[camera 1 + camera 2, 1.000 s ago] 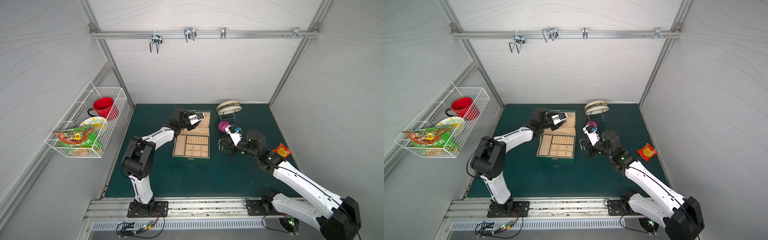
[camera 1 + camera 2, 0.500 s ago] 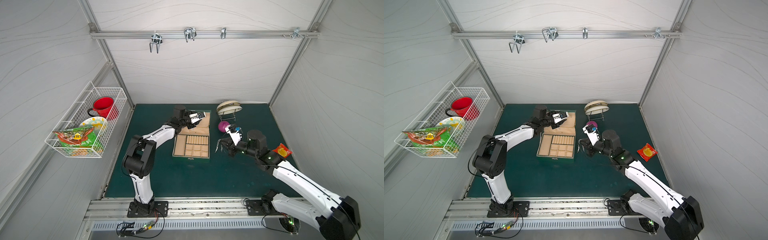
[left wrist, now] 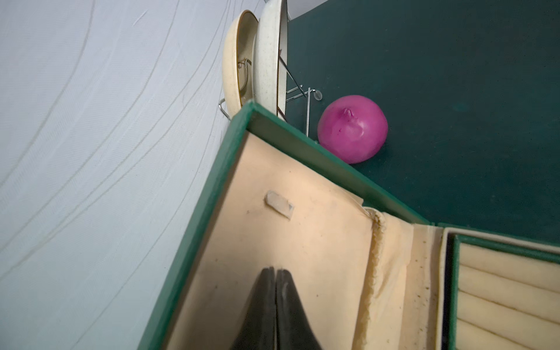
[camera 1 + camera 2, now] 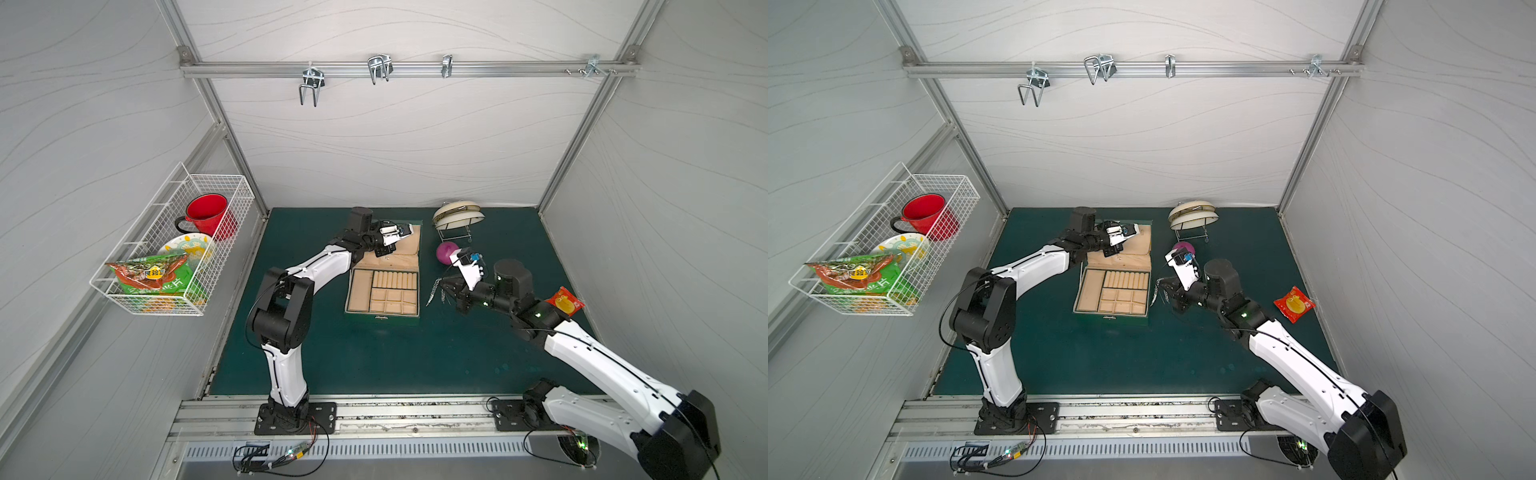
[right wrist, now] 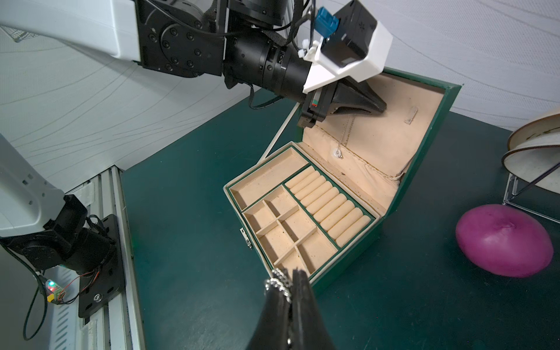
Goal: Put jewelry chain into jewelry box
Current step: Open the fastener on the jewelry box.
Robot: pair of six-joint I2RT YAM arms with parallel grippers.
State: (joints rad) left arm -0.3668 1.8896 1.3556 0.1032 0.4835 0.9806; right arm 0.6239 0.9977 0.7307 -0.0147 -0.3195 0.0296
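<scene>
Left fingers [image 3: 263, 306] have closed; jewelry box [image 4: 382, 318] stands on green mat [image 4: 374, 361].

Bright even light, soft shadows

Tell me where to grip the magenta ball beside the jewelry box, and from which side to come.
Grip the magenta ball across its widest girth, coming down from above. It is rounded and smooth apart from a small nub, so pads on opposite sides should hold best. The jewelry box and the plates crowd two of its sides, so the top probably gives the freest approach.
</scene>
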